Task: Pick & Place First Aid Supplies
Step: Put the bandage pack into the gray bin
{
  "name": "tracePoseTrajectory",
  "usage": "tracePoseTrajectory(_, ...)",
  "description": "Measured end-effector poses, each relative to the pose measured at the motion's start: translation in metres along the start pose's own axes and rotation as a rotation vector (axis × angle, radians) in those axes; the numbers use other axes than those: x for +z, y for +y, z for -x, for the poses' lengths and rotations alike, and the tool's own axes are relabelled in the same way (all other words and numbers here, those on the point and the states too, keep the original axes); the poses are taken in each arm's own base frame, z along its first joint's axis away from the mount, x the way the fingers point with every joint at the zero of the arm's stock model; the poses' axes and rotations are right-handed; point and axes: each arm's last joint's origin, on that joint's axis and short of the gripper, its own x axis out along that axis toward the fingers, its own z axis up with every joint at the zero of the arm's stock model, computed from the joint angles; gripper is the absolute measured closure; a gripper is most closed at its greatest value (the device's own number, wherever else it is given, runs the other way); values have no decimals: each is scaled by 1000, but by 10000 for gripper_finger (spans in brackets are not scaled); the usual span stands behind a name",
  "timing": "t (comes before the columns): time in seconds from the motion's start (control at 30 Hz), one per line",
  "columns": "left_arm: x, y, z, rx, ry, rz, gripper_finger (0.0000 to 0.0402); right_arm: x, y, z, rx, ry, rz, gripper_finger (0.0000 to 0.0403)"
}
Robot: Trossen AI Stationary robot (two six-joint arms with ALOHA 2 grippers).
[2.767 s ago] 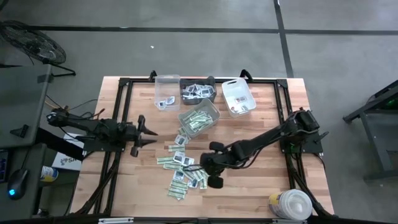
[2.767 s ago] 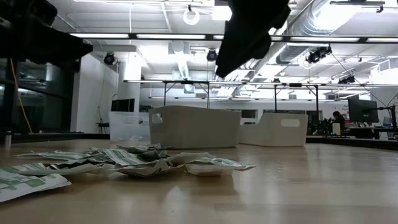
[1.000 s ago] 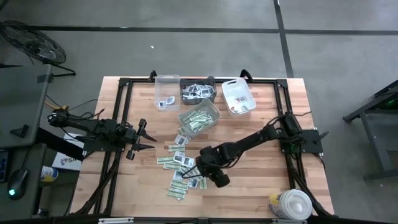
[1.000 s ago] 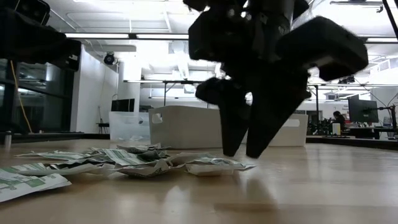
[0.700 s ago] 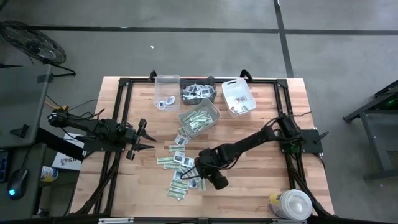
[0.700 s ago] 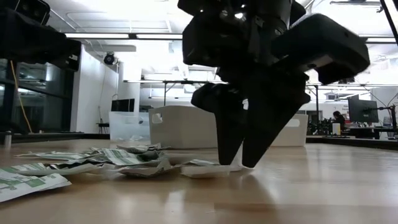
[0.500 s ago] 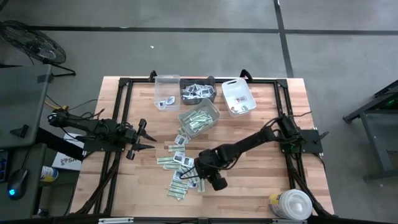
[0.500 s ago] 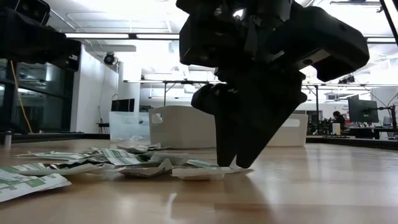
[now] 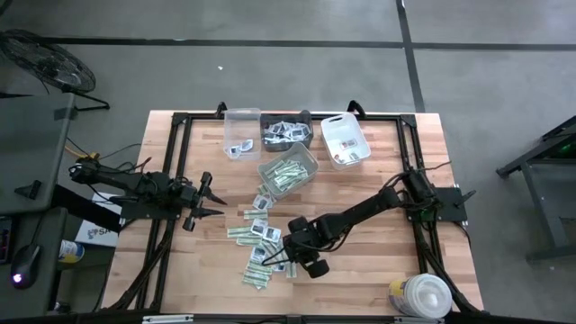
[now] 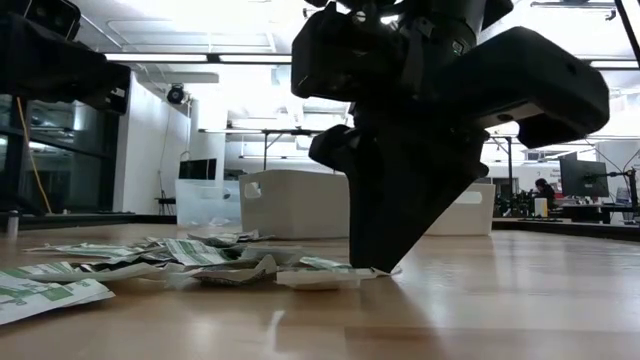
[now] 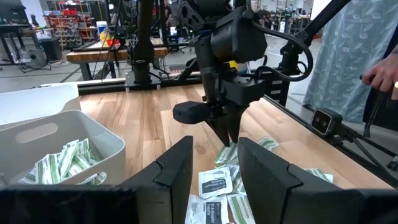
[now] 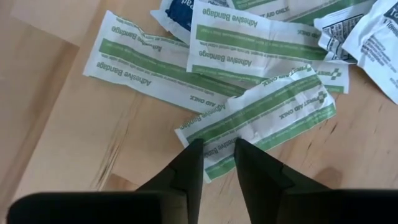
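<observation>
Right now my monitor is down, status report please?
Right gripper down, fingers closing on a green-and-white strip. Left gripper open, waiting left of the pile. Nothing in the way.

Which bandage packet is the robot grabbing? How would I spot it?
Find the wooden table, then the heap of packets near its middle. At the heap's edge nearest the right arm, the right gripper stands over one green-and-white strip. It lies slanted, its end between the jaws, printed "Adhesive Bandage".
</observation>
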Motion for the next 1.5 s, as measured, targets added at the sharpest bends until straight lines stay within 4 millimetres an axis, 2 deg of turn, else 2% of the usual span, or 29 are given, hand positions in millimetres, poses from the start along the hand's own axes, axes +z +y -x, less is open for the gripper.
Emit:
tracePoseTrajectory(0.2,0,0,0,0,0,0,273,1,7,-2,-33,4,3,324)
tracePoseTrajectory(0.47,0,0,0,0,0,0,273,1,7,-2,-27,0,-60,396)
tracePoseTrajectory(0.63,0,0,0,0,0,0,273,1,7,-1,-35,-5,-143,400)
tracePoseTrajectory(0.73,0,0,0,0,0,0,273,2,6,6,-63,-26,-192,401)
tracePoseTrajectory(0.93,0,0,0,0,0,0,273,0,1,35,-178,-46,-235,402)
tracePoseTrajectory(1.1,0,0,0,0,0,0,273,0,-11,65,-230,-93,-330,403)
tracePoseTrajectory(1.23,0,0,0,0,0,0,273,-1,-26,80,-232,-140,-472,403)
tracePoseTrajectory(1.33,0,0,0,0,0,0,273,-1,-44,95,-235,-205,-614,403)
tracePoseTrajectory(1.5,0,0,0,0,0,0,273,-3,-77,109,-241,-295,-789,403)
